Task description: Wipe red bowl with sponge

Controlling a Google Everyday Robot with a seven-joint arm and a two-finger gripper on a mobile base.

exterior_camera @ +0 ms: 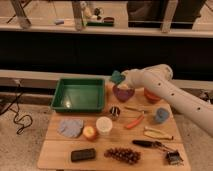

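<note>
A light wooden table [52, 152] stands on a pale speckled floor [17, 150], and the green tray [79, 95] sits at its far left corner. Just right of the tray's far right corner, the gripper [121, 79] at the end of the white arm [170, 95] is shut and empty in the air, off the table. Below it, just beside the tray's right wall, stands the purple bowl [123, 93]. The red bowl [150, 97] is further right of the tray, beyond the purple bowl, and the arm hides part of it. In front of the tray lie a blue-grey cloth [70, 127], a round reddish fruit [90, 132] and a white cup [104, 125]. Well in front of the tray, near the table's near edge, are a black flat block [83, 155] and a bunch of dark grapes [122, 154]. Far right of the tray stands a small blue cup [161, 115]. Left of the tray, a dark cable [19, 117] lies on the floor. Behind the tray a pale ledge [45, 75] runs along a dark wall [60, 52].
</note>
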